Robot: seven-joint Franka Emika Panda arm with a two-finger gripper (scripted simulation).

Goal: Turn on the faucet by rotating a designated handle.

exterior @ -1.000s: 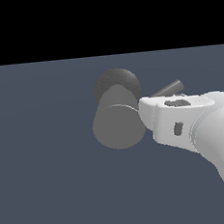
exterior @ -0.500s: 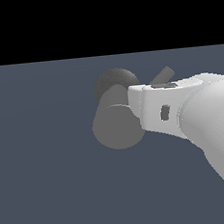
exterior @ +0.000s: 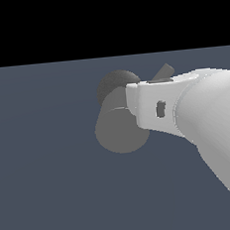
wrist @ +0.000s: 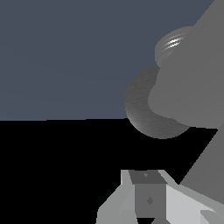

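One arm: a glossy white robot arm (exterior: pixel 207 123) reaches in from the exterior view's right, filling much of that side.
Faucet: a thick matte grey cylinder (exterior: pixel 121 129) sits near the middle of the exterior view, its flat round end turned toward the camera and a darker rounded base (exterior: pixel 115 83) behind it.
Handle: a thin grey rod (exterior: pixel 162 72) sticks out from the faucet toward the exterior view's upper right; only its outer end shows above the arm's white head.
Gripper: the white head (exterior: pixel 148 106) overlaps the faucet's right edge, just below the handle; its fingertips are hidden.
Fingers: cannot tell whether they are apart or together.
Wrist view: the grey faucet body (wrist: pixel 192 87) looms close, with the dark rounded base (wrist: pixel 148 105) beside it and part of the gripper (wrist: pixel 148 199) visible.
Ground: a plain slate-blue floor (exterior: pixel 47 168) under a black background.
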